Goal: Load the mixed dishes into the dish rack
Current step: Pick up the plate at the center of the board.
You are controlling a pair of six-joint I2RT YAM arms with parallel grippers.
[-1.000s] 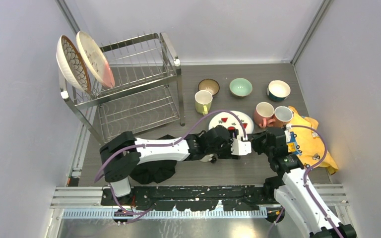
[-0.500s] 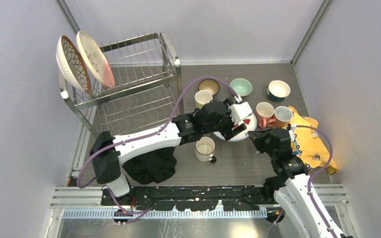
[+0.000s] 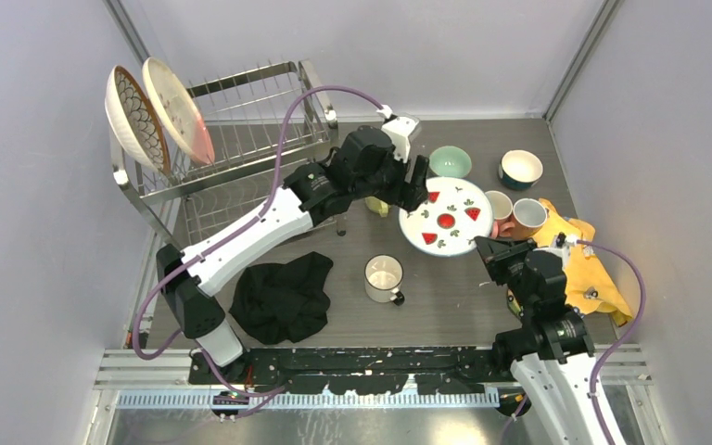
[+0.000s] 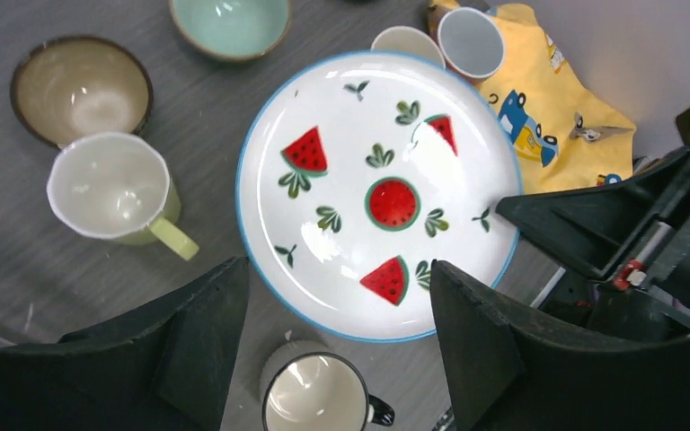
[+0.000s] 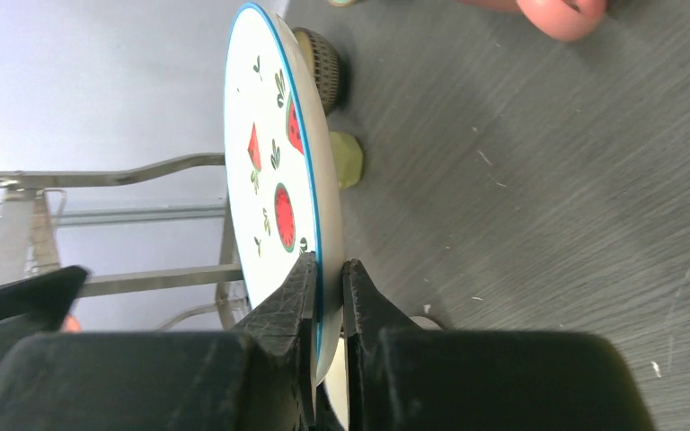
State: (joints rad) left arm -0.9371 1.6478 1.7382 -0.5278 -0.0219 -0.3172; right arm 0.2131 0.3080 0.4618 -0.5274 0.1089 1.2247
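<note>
The watermelon-patterned plate (image 3: pixel 445 218) is held above the table, face up toward the top camera. My right gripper (image 3: pixel 488 250) is shut on its near rim; in the right wrist view the fingers (image 5: pixel 289 310) pinch the plate (image 5: pixel 269 162) edge-on. My left gripper (image 3: pixel 415 185) hovers open and empty over the plate (image 4: pixel 377 193), its jaws wide apart. The dish rack (image 3: pixel 241 158) stands at the far left with two plates (image 3: pixel 134 116) (image 3: pixel 178 109) upright on its top tier. The white mug (image 3: pixel 383 276) stands near the plate.
Mint bowl (image 3: pixel 450 162), blue bowl (image 3: pixel 520 169) and two pink mugs (image 3: pixel 498 206) (image 3: pixel 528 215) stand at the far right. Yellow mug (image 4: pixel 112 189) and brown bowl (image 4: pixel 81 90) sit under the left arm. Black cloth (image 3: pixel 283 297) lies near left, yellow cloth (image 3: pixel 593 269) right.
The plate has come up off the table and now hangs from the right gripper. The left arm swung from the near middle toward the far side, above the plate, uncovering the white mug.
</note>
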